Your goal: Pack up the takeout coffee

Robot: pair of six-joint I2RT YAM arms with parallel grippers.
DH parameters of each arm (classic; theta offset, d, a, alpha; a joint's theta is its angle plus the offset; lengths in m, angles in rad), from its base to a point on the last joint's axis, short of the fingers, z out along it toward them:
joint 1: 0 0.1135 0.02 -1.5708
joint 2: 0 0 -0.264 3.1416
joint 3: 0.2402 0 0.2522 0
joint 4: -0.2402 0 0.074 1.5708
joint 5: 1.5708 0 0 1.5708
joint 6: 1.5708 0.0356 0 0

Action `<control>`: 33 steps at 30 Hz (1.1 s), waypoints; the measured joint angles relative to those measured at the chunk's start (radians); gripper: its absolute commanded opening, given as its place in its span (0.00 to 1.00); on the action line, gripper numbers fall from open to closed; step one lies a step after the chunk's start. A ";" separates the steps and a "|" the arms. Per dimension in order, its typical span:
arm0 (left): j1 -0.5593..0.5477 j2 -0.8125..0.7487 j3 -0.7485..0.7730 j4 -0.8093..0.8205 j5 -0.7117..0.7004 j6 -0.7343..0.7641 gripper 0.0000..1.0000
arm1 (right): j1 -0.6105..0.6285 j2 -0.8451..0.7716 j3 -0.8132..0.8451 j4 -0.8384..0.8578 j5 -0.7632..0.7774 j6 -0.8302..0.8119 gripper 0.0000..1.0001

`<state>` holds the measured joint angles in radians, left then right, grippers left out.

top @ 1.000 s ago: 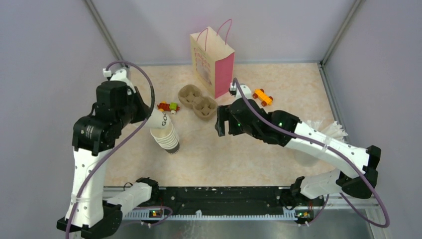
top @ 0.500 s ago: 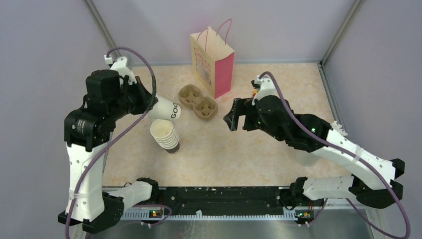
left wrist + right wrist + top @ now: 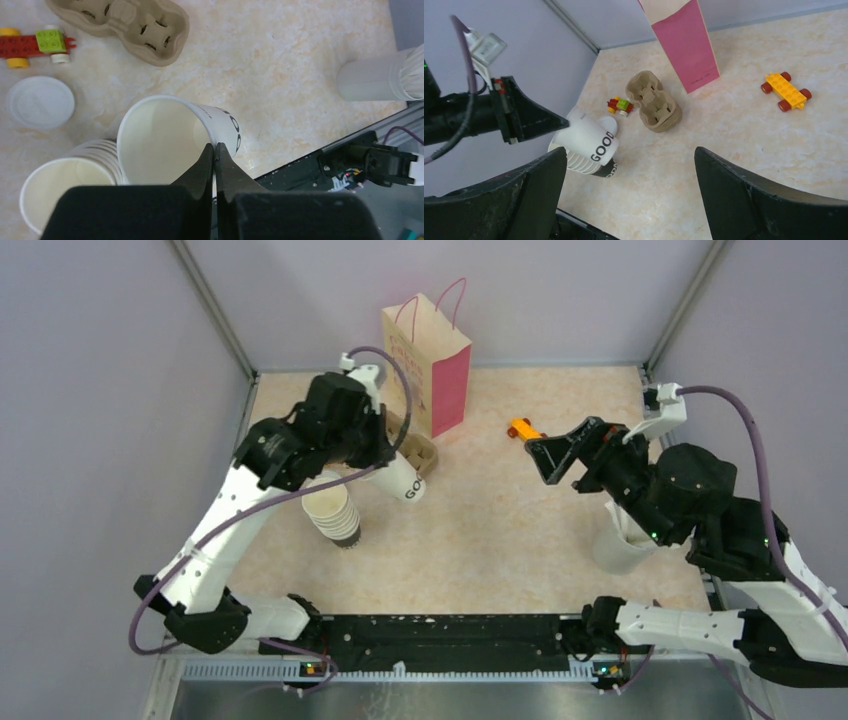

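The takeout coffee cup (image 3: pixel 402 481), a white paper cup printed GOOD, hangs tilted above the table with no lid on it. My left gripper (image 3: pixel 214 146) is shut on its rim, one finger inside the cup (image 3: pixel 165 140) and one outside. In the right wrist view the cup (image 3: pixel 591 137) hangs just over the stack of nested cups (image 3: pixel 585 166). A round white lid (image 3: pixel 40 102) lies flat on the table beside that stack. My right gripper (image 3: pixel 540 462) is open and holds nothing, well to the right of the cup.
A brown two-cup carrier (image 3: pixel 654 102) lies in front of the pink paper bag (image 3: pixel 430 360). The nested cups (image 3: pixel 333 512) stand left of centre. An orange toy car (image 3: pixel 522 428), a red-green toy (image 3: pixel 35 42) and a larger cup with sticks (image 3: pixel 620 545) are about.
My left arm has swung right, carrying the cup from beside the stack to in front of the carrier. My right arm has drawn back to the right and its jaws have spread wider.
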<state>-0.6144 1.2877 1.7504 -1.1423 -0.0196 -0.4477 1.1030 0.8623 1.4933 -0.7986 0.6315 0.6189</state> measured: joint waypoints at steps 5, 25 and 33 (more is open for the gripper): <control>-0.188 0.088 -0.076 0.111 -0.155 -0.024 0.01 | 0.000 -0.043 0.002 -0.012 0.036 0.000 0.96; -0.456 0.361 -0.348 0.501 -0.434 -0.029 0.14 | 0.000 -0.134 0.000 -0.038 0.101 0.013 0.96; -0.481 0.414 -0.349 0.533 -0.376 -0.044 0.31 | 0.000 -0.134 -0.001 -0.040 0.101 0.024 0.96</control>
<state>-1.0958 1.7012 1.4017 -0.6098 -0.3954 -0.4919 1.1030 0.7280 1.4921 -0.8383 0.7330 0.6434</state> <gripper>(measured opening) 0.219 0.961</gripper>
